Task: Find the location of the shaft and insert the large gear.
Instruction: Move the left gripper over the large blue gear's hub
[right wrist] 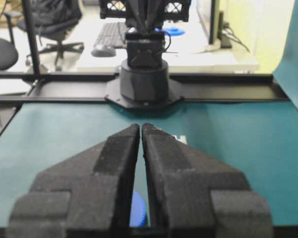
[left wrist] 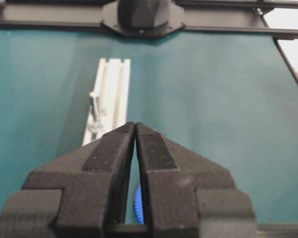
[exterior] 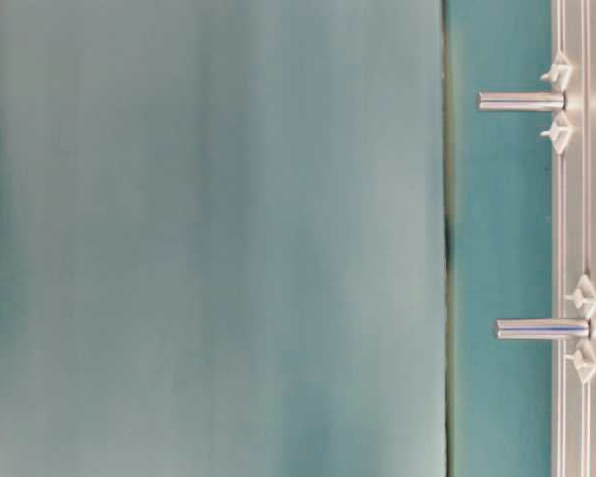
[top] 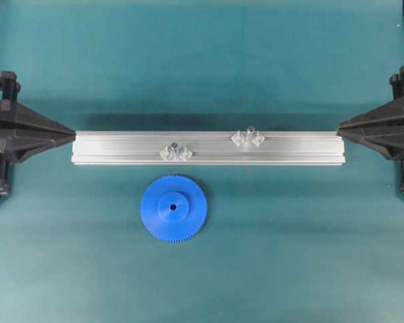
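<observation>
Between both claws: nothing

Left tool [left wrist: 135,130] and right tool [right wrist: 140,130] — both closed, empty.

1. We count one large gear [top: 174,208], blue and toothed, lying on the mat.
2. We count one aluminium rail [top: 209,148].
3. We count two upright metal pins on the rail: the shaft [top: 250,130] and a second pin [top: 176,145].
4. We count four clear brackets, two beside each pin.
5. We count two grippers: the left gripper [top: 71,134] and the right gripper [top: 342,127].
</observation>
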